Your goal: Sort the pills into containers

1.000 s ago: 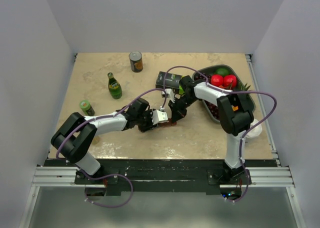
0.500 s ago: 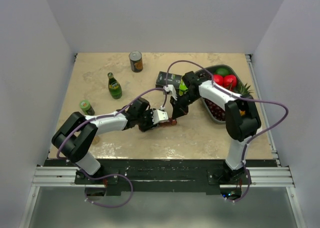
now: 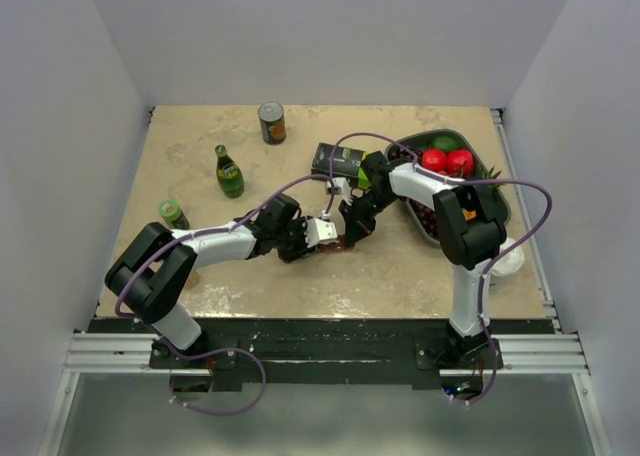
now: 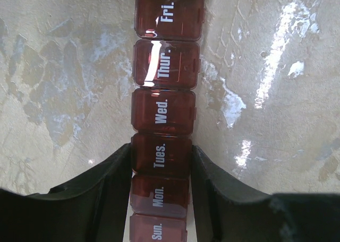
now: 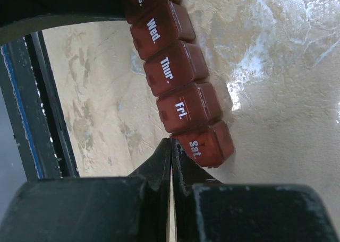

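The containers are one maroon strip point(image 4: 164, 114) of lidded day boxes, lying on the table; it shows small in the top view point(image 3: 344, 243). All lids in view are down. My left gripper point(image 4: 161, 167) is shut on the strip, with the jaws pressing its sides at "Tues." and "Mon."; it also shows in the top view point(image 3: 318, 234). My right gripper point(image 5: 170, 142) is shut and empty, and its tips touch the near corner of the "Sat" box point(image 5: 204, 145) at the strip's end. No pills are in view.
A black-and-lime box point(image 3: 337, 159) lies just behind the grippers. A dark tray point(image 3: 500, 214) of fruit stands at the right. A can point(image 3: 271, 122), a green bottle point(image 3: 229, 171) and a small green can point(image 3: 173, 214) stand at the left. A white object point(image 3: 508, 261) lies by the right arm.
My right gripper drew back from the strip's end half a second ago and has come back down to it. The left gripper and the strip have not moved.
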